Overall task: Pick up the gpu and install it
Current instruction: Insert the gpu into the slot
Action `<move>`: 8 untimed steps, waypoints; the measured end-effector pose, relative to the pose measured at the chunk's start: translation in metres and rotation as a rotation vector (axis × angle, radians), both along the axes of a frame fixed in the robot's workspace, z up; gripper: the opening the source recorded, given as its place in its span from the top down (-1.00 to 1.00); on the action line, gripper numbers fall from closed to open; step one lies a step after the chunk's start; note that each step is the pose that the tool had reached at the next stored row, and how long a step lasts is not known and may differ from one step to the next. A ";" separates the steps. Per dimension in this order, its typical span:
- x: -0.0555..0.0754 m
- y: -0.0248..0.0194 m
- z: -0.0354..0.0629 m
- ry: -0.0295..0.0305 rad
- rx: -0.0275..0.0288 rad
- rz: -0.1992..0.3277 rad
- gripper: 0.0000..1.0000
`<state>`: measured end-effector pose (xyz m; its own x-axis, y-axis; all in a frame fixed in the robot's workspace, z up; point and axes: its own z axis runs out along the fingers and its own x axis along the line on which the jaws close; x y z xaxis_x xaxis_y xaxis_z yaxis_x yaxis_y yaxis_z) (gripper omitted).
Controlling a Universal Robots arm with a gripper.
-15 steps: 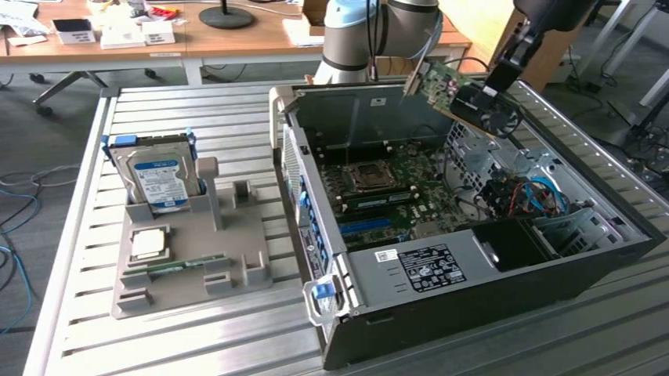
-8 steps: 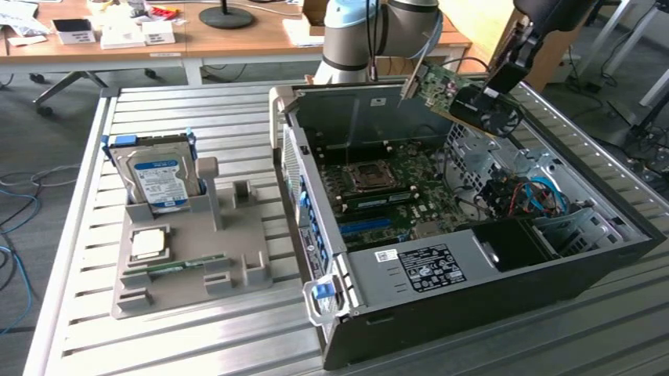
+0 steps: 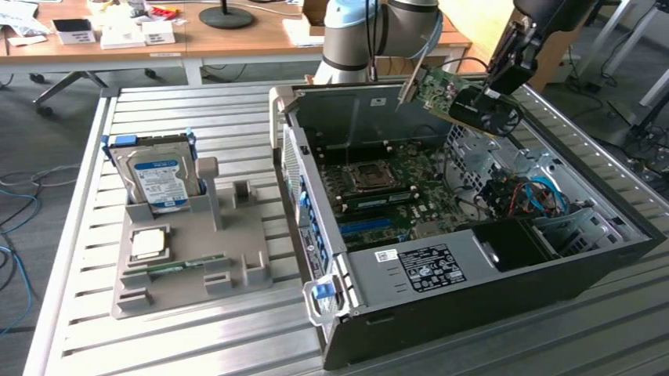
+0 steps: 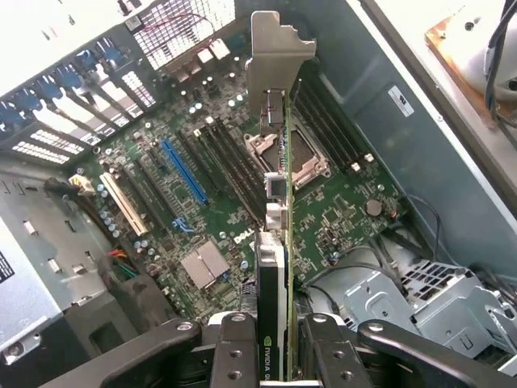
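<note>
The gpu (image 3: 447,92) is a green card with a black fan and a silver end bracket. It hangs tilted above the open computer case (image 3: 471,258), over its far side. My gripper (image 3: 493,88) is shut on it. In the wrist view the gpu (image 4: 276,242) is edge-on between my two black fingers (image 4: 234,356), with its bracket (image 4: 279,48) pointing away. Below it lies the green motherboard (image 4: 202,210) with a blue slot (image 4: 182,170) and the CPU socket (image 4: 295,153). The card is held apart from the board, above it.
A grey holder (image 3: 188,258) on the slatted metal table (image 3: 209,337) carries a hard drive (image 3: 157,176), a square chip (image 3: 146,244) and a memory stick (image 3: 183,265). Cables (image 3: 522,196) and a drive cage (image 4: 436,299) sit inside the case. A wooden desk (image 3: 240,39) stands behind.
</note>
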<state>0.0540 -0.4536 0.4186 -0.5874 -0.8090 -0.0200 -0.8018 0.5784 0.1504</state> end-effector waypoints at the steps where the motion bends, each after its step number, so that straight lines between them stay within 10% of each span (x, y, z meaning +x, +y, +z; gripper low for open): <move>1: 0.000 0.0000 0.0000 0.0000 0.0000 0.000 0.47; 8: 0.000 0.0000 -0.0002 -0.0020 0.0001 0.060 0.47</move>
<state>0.0540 -0.4535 0.4184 -0.5380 -0.8427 -0.0212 -0.8352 0.5294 0.1488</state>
